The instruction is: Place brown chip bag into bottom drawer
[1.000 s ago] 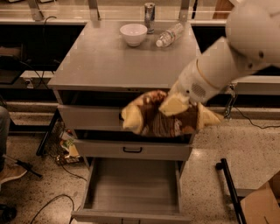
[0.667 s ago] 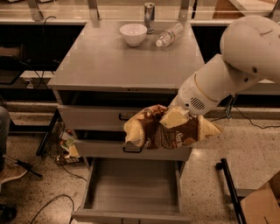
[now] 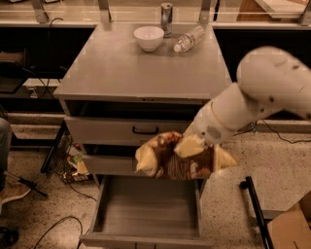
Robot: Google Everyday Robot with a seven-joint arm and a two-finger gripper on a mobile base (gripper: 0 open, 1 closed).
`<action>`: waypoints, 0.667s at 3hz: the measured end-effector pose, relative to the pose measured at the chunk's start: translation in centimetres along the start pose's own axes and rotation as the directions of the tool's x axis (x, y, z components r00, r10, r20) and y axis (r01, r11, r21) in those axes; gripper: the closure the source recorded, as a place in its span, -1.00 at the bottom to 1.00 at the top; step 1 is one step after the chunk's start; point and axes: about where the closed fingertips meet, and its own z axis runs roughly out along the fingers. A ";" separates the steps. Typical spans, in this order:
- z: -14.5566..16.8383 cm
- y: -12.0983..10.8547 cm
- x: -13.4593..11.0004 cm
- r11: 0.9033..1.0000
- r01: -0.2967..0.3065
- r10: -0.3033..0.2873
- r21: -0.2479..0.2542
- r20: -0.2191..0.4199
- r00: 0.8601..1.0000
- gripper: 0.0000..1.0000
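— Where's the brown chip bag [image 3: 167, 163]?

— In the air, not in anything. It hangs in front of the cabinet, across the front of the middle drawer [image 3: 104, 164], and over the far end of the bottom drawer [image 3: 146, 211].

— What does it look like?

— Crumpled and puffy, lying roughly level, long side running left to right. The middle is dark brown with pale blotches of print on it. Both ends are yellow: the left one bulges out, rounded and creased, and the right one tapers to a flatter flap. I can't read any lettering.

— And the gripper?

— The gripper [image 3: 190, 146] sits at the bag's top edge, right of the middle, clamped on the bag and carrying it. The white arm [image 3: 252, 97] reaches in from the right and slopes down to it.

— Is the bottom drawer open?

— Yes, pulled out toward the near side. Its grey floor is bare, and the walls and near rim are in plain sight.

— The other drawers?

— The top drawer [image 3: 112, 130] shows its grey front and black handle [image 3: 145, 130]. The bag covers much of the middle drawer's front.

— Anything on top of the cabinet?

— Near the far edge there is a white bowl [image 3: 148, 38], a clear plastic bottle [image 3: 189, 39] lying on its side just to its right, and a metal can [image 3: 166, 12] behind them.
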 end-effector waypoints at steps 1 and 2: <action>6.9 1.6 3.3 0.994 -0.054 0.060 -0.093 0.063 0.996 1.00; 14.5 4.2 6.6 0.970 -0.134 0.170 -0.204 0.174 0.970 1.00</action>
